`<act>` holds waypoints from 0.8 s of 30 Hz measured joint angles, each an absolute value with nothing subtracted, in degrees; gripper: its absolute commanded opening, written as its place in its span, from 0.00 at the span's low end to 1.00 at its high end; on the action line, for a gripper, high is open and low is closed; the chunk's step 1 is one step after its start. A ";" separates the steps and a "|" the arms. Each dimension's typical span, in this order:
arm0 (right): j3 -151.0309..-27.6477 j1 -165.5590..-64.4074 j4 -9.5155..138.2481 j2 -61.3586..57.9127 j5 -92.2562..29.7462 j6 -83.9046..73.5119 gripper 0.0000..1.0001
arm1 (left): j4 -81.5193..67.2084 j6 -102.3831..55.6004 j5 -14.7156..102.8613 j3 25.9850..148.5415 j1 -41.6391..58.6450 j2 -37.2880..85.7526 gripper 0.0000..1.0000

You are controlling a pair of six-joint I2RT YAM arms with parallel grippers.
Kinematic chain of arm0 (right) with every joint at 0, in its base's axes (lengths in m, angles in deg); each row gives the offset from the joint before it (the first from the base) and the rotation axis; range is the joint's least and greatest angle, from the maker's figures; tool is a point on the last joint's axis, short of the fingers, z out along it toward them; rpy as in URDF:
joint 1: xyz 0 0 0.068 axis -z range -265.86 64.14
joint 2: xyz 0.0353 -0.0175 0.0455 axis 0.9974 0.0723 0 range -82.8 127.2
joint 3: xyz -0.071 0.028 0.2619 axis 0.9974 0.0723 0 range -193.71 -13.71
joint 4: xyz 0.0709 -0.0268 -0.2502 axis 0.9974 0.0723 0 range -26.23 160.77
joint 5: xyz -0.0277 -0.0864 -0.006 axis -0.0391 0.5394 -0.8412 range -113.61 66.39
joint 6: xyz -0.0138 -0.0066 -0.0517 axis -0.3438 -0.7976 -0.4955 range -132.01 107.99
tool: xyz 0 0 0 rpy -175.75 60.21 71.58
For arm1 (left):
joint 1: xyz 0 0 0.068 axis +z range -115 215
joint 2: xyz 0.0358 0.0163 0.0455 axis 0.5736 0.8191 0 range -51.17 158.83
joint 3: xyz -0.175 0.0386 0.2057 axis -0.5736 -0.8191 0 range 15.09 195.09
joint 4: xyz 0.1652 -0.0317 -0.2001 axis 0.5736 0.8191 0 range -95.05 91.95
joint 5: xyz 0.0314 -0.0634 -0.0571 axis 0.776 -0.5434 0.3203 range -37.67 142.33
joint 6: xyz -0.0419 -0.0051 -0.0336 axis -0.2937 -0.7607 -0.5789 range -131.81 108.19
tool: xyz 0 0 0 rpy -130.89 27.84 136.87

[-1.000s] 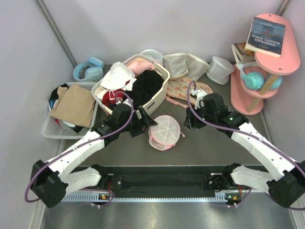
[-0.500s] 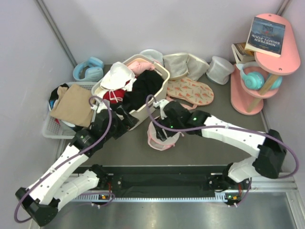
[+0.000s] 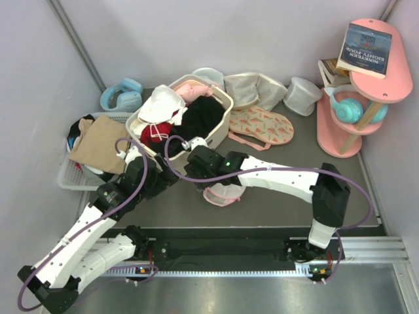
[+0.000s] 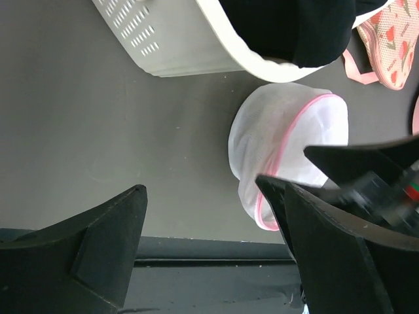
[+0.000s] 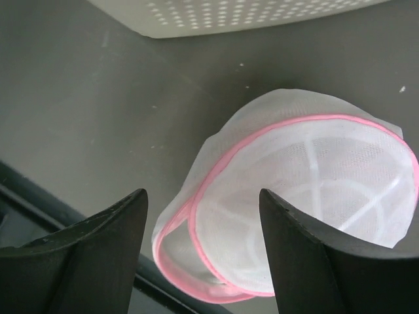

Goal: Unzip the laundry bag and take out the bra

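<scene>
The laundry bag [image 5: 308, 190] is translucent white mesh with a pink rim and pale ribs. The basket [image 4: 183, 46] is cream, dotted with small holes. The worktop [image 4: 78, 131] is dark grey. A flat cloth [image 3: 263, 125] is pink with a small red print. The left pincer [image 4: 200, 186] and right pincer [image 5: 201, 193] are black.

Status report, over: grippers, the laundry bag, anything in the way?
Left gripper open, empty, beside the laundry bag. Right gripper open over it, no grip. Bag on the table, bra not out. Laundry basket close behind.
</scene>
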State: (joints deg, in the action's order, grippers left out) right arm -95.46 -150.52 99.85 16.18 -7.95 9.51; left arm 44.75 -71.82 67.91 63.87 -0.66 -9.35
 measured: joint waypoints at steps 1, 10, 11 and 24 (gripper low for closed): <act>-96.25 -150.56 100.24 17.16 -7.21 9.73 0.67 | 44.95 -71.71 67.86 63.87 -0.64 -9.55 0.90; -100.42 -151.33 105.24 23.41 -0.50 12.11 0.34 | 46.08 -70.57 66.86 63.98 -0.64 -9.79 0.91; -100.42 -151.37 105.48 23.43 -0.11 12.39 0.31 | 46.06 -70.46 66.73 63.98 -0.64 -9.79 0.91; -99.13 -151.18 105.27 18.80 -0.17 16.63 0.00 | 45.47 -66.90 64.45 63.98 -0.64 -7.60 0.84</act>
State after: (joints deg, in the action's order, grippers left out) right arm -99.13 -151.18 105.27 18.80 -0.17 16.63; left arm 45.47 -66.90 64.45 63.98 -0.64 -7.60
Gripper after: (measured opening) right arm 0.008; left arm 0.876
